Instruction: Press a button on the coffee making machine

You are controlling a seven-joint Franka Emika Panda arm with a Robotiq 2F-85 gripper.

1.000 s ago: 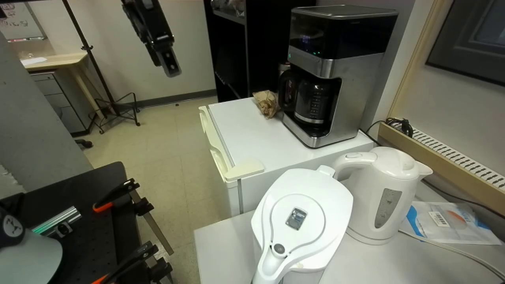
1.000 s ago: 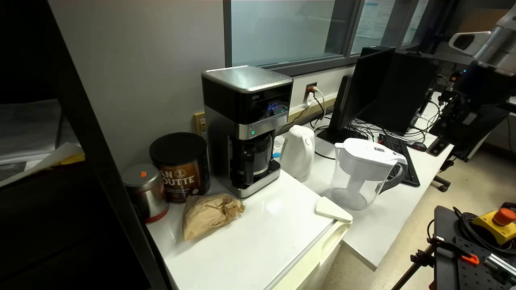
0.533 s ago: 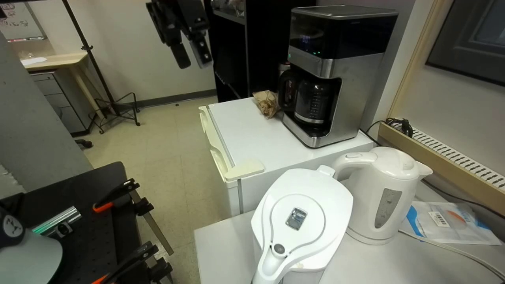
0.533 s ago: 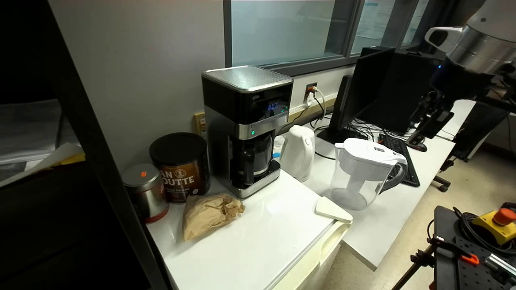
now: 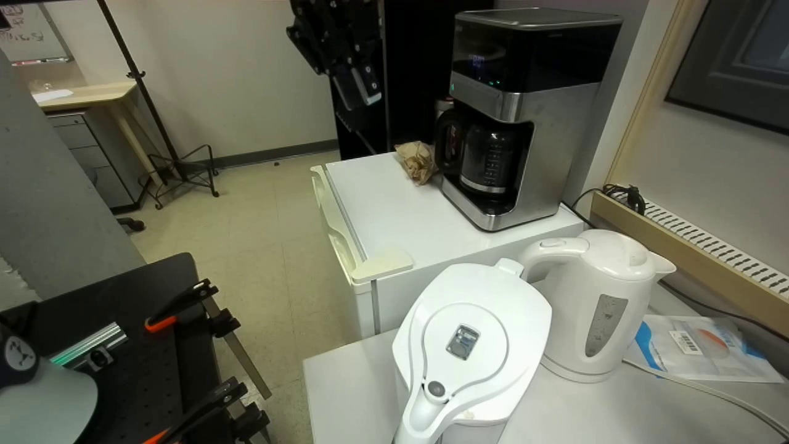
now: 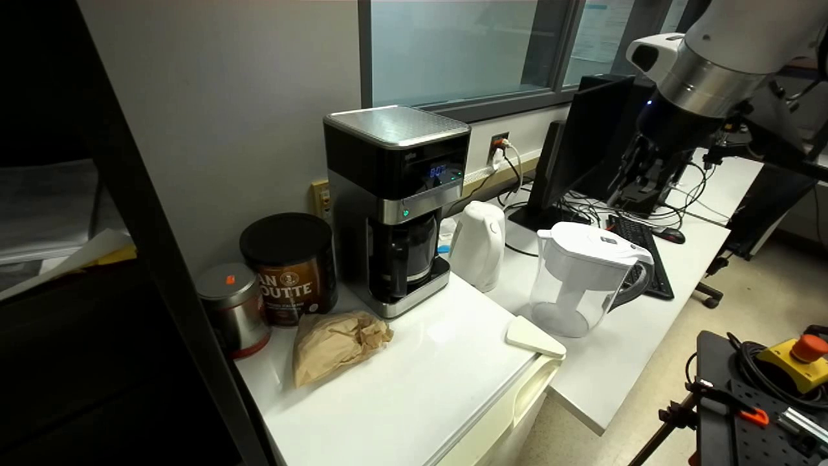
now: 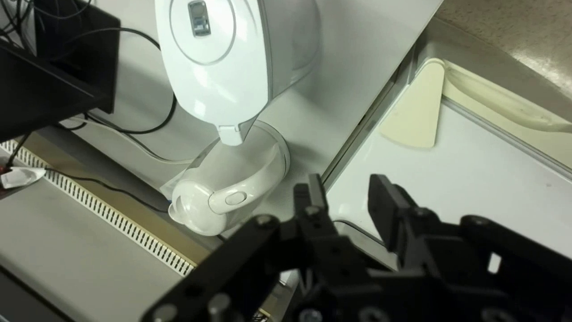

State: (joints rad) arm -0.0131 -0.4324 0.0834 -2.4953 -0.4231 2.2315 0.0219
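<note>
The coffee making machine (image 6: 396,169), black with a silver front panel, stands upright on a white fridge top in both exterior views. Green lights and blue display digits (image 6: 438,171) glow on its front, and a dark carafe sits at its base. My gripper (image 5: 363,102) hangs in the air apart from the machine, at about the height of its front panel in that exterior view. Elsewhere the gripper (image 6: 626,202) shows beyond the filter jug. In the wrist view the gripper (image 7: 346,185) has a clear gap between its fingers, partly open and holding nothing. Most of the machine is hidden there.
A white kettle (image 6: 479,246) and a water-filter jug (image 6: 585,278) stand beside the fridge top (image 6: 427,375). A paper bag (image 6: 339,346), a coffee tin (image 6: 289,272) and a metal canister (image 6: 233,304) sit near the machine. Monitors (image 6: 585,142) stand behind the gripper.
My gripper has travelled nearer to the coffee machine, rightward in one exterior picture and leftward in its counterpart. Its fingers stand closer together than half a second ago. Objects on the surfaces have not moved.
</note>
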